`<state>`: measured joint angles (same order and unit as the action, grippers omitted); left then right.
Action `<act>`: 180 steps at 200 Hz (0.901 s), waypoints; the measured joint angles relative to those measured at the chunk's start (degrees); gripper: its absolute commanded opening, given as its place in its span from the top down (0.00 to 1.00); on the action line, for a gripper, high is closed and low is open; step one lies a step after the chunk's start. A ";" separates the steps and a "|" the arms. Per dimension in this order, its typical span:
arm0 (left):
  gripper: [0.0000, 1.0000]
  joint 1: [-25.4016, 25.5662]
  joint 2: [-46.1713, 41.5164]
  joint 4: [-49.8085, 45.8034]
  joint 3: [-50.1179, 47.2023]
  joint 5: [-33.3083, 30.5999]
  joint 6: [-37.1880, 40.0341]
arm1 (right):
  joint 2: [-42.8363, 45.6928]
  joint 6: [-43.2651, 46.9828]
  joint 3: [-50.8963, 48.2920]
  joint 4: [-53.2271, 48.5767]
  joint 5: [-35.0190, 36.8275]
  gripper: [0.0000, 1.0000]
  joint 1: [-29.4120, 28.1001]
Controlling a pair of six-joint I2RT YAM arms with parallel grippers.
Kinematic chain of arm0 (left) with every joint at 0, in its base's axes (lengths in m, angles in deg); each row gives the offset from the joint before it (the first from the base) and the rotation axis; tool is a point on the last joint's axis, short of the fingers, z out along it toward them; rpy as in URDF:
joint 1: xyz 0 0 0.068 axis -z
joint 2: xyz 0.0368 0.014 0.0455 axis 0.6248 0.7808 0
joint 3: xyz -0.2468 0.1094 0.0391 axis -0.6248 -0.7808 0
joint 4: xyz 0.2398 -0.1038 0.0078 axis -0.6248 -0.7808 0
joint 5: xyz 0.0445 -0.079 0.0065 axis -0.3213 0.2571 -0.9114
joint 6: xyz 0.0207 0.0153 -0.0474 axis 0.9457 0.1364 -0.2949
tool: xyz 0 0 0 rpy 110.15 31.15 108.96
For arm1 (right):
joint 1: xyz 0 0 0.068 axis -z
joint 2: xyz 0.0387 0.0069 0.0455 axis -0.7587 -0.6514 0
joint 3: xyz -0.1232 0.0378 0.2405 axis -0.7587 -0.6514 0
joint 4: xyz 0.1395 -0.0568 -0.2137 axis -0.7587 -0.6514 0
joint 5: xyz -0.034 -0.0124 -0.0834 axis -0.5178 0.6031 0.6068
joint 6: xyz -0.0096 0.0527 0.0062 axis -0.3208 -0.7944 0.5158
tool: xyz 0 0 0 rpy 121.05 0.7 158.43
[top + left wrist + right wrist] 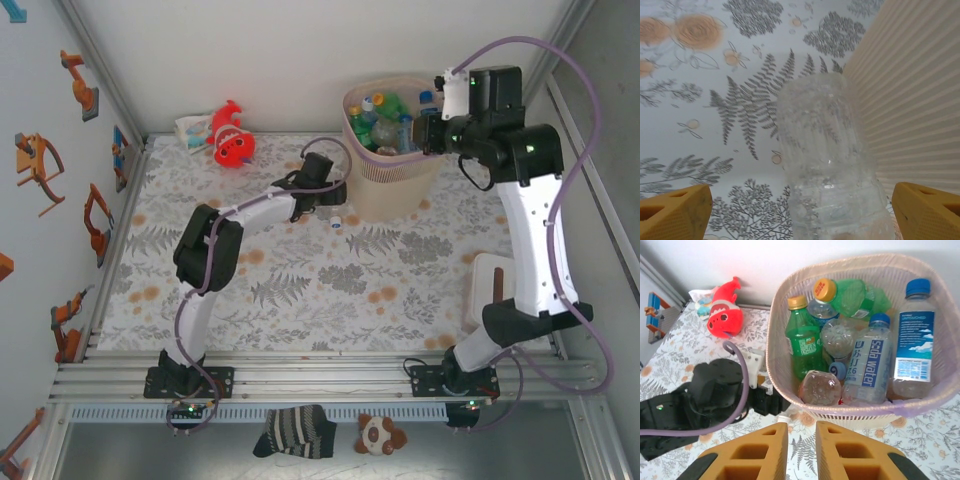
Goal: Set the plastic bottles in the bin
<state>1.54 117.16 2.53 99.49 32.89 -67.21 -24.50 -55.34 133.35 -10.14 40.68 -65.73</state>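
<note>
ok, top view: the bin (395,190) is standing at the far side of the table (300,290) and is holding a pile of bottles (385,128), so most of the job is looking done. your right gripper (432,132) is hovering over the bin's rim. your left gripper (335,203) is reaching down just beside the bin's near wall, where one clear bottle (338,220) is resting on the table, not yet binned. a red fish toy (232,135) is sitting well apart at the far left and isn't counting toward the task.

left wrist: the clear bottle (825,160) is sitting between the yellow fingers (675,212), just beside the bin wall (910,100). the jaws are standing wide, with gaps showing on both sides of the bottle, so you're gripping nothing.

right wrist: the right gripper (800,450) is holding its fingers nearly together with nothing between them, above the bin (774,340). several bottles (867,365) are lying inside. you're probably looking at one bottle left to bin, as far as these views are showing.
</note>
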 measured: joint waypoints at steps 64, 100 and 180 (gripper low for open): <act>0.14 2.23 5.46 -5.16 3.58 -2.01 -0.20 | 1.14 -0.13 -1.51 -0.46 1.09 0.78 0.00; 0.20 2.08 5.79 -6.95 3.52 -3.50 -0.35 | 1.14 -0.28 -2.75 -0.39 1.05 0.79 0.00; 0.38 2.10 4.24 -3.89 -1.16 -4.74 0.20 | 1.22 -1.29 -4.07 -0.20 1.03 0.79 -0.02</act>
<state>3.64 121.40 -1.36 98.33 28.14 -67.02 -23.27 -56.63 129.28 -10.34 41.71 -65.75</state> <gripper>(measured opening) 0.646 0.211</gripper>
